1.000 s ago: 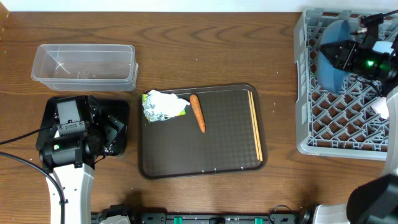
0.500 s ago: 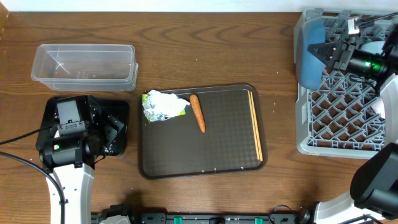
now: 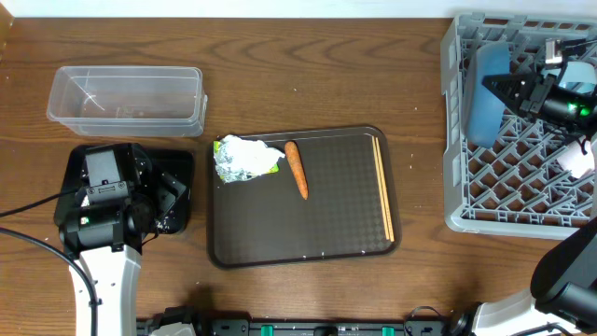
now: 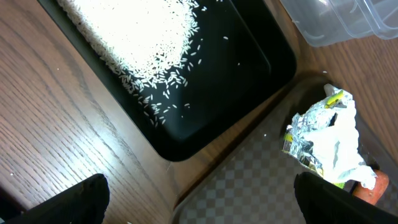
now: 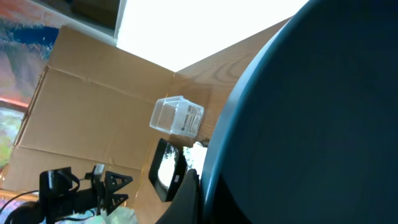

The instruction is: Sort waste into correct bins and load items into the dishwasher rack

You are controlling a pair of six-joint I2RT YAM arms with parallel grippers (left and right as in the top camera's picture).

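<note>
Overhead, right gripper (image 3: pixel 510 86) pinching dark-blue bowl (image 3: pixel 483 107) has tipped it upright; left gripper (image 3: pixel 171 199) spread.

Even overhead light, sharp; right wrist view backlit, blown-out window.

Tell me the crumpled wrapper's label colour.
Yellow-green, on the crumpled silvery-white wrapper; clearest in left wrist view.

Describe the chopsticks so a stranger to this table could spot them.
Find the dark brown tray in the middle of the table. Along its right edge lie the chopsticks, side by side. They're thin, straight, pale wood, unlike the crumpled wrapper and stubby orange carrot at left.
</note>
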